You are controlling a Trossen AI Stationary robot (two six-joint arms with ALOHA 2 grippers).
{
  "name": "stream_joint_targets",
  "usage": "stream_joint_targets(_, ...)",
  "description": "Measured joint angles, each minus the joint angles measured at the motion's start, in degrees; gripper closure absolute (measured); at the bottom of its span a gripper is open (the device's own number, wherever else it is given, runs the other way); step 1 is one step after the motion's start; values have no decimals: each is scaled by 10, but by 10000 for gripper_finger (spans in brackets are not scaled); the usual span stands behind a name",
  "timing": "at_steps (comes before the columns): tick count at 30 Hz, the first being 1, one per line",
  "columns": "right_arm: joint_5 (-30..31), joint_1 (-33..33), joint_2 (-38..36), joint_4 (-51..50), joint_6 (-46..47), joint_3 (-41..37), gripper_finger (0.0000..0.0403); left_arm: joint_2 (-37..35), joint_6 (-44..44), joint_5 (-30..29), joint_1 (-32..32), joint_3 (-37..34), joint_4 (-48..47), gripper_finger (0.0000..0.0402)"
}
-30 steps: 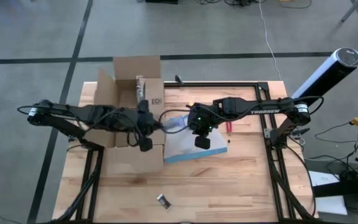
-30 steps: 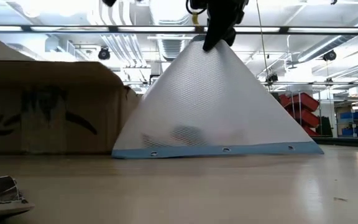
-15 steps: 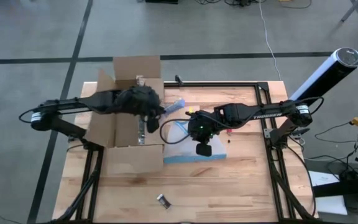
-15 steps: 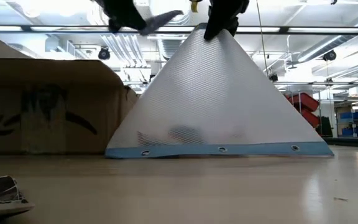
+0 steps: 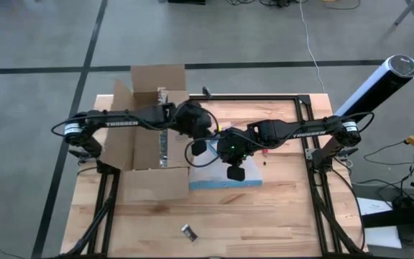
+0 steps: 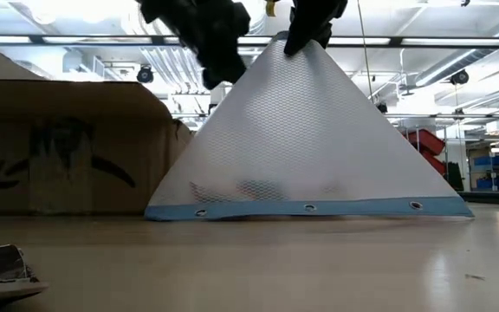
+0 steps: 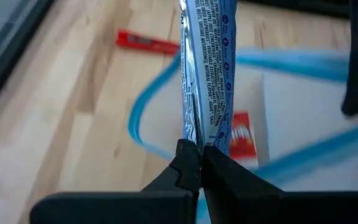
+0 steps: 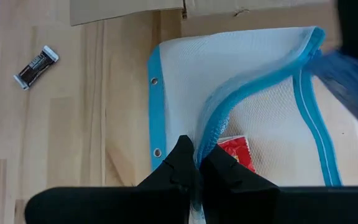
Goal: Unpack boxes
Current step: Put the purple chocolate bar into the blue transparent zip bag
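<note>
The left gripper (image 7: 195, 163), clamped on a blue-and-white wrapped packet (image 7: 207, 68), has swung out from over the cardboard box (image 5: 146, 140) to above the mesh pouch's (image 8: 241, 106) open mouth.

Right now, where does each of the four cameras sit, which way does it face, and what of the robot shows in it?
High view: overhead, straight down on the table; both arms, box.
Low view: table height, level across; mesh pouch hanging from the right gripper, left gripper beside it.
Left wrist view: past the left gripper pinching a blue packet over the pouch.
Right wrist view: past the right gripper pinching the pouch rim.
Shared: pouch, every view.
</note>
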Motion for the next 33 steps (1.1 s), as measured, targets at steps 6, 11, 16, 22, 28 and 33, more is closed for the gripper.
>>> stream_joint_targets(6, 2, 0, 0, 0, -3, 0, 403, 29, 13, 21, 0, 36, 9, 402)
stream_joint_targets(11, 13, -1, 0, -1, -6, 0, 403, 46, 20, 81, -1, 37, -32, 402)
stream_joint_targets(16, 15, -2, -2, -4, -7, 0, 403, 62, 52, 139, -1, 33, -108, 402)
stream_joint_targets(22, 14, -4, -2, -5, -5, 0, 403, 64, 66, 226, -3, 32, -137, 402)
stream_joint_targets(28, 18, -4, -2, -4, -2, 0, 403, 64, 68, 259, -8, 38, -142, 393)
stream_joint_targets(33, 19, -5, -2, -1, 0, 0, 403, 64, 76, 262, -14, 43, -142, 348)
